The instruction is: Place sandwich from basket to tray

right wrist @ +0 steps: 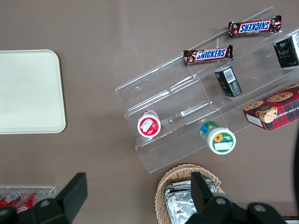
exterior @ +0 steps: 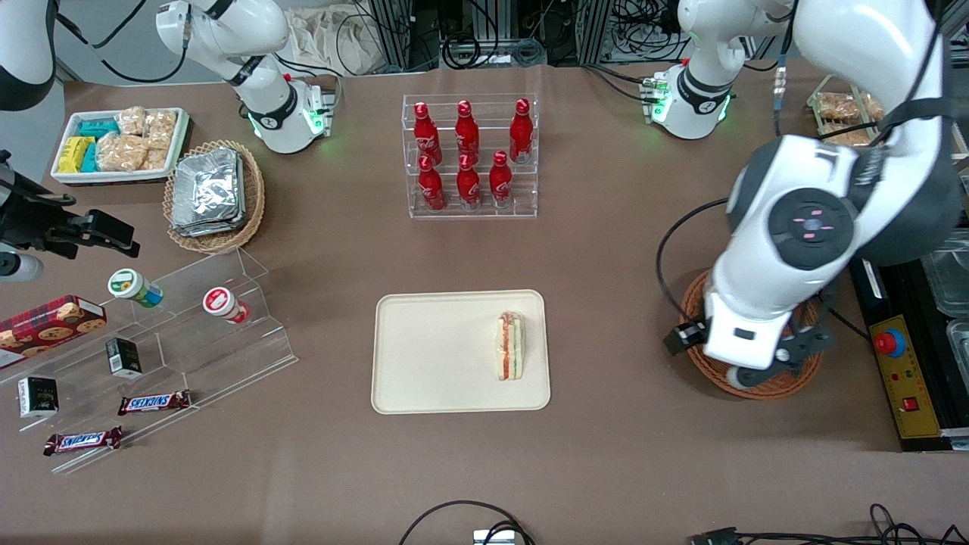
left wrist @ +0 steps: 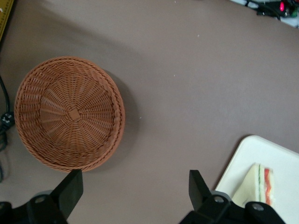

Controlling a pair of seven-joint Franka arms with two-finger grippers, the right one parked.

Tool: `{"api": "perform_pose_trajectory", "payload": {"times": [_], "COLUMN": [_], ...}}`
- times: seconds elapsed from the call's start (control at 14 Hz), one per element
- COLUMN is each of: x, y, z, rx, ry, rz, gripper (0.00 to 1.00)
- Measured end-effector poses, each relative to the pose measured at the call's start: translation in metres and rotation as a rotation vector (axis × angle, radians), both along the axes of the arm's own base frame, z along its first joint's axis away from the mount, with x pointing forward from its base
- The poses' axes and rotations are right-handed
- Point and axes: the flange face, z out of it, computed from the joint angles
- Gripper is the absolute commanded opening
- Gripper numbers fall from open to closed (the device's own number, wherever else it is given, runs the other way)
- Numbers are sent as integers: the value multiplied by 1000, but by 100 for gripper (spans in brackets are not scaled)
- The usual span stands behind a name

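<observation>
On the large flat cream-coloured rectangular tray (exterior: pixel 424 356) lies the triangular sandwich wedge of pale bread with red, orange and green filling layers (exterior: pixel 509 346), resting on the tray's side toward the working arm, its layered edge facing up. Toward that arm's end of the brown counter (exterior: pixel 606 250) sits the round, shallow, reddish-brown woven wicker basket (left wrist: pixel 69 119), nothing inside it. The left arm's black two-finger gripper (left wrist: pixel 135 184) hangs above the bare counter between basket and tray, fingers (left wrist: pixel 70 186) spread wide apart and holding nothing. In the front view the arm's white wrist covers much of the basket. Farther from the front camera than the tray stands a clear acrylic rack of red bottles (exterior: pixel 469 155).
</observation>
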Motion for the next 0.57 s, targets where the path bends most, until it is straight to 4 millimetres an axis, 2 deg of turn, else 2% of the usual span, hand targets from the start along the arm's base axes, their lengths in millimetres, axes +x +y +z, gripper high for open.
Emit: {"api": "perform_pose_trajectory", "payload": {"times": [0.21, 0.36, 0.57], "x": [-10, -25, -52], "y": [55, 90, 131], "z": [31, 52, 82], "rx": [-41, -52, -43], "ry": [24, 36, 64], "rz": [-116, -177, -290], "gripper": [100, 100, 100]}}
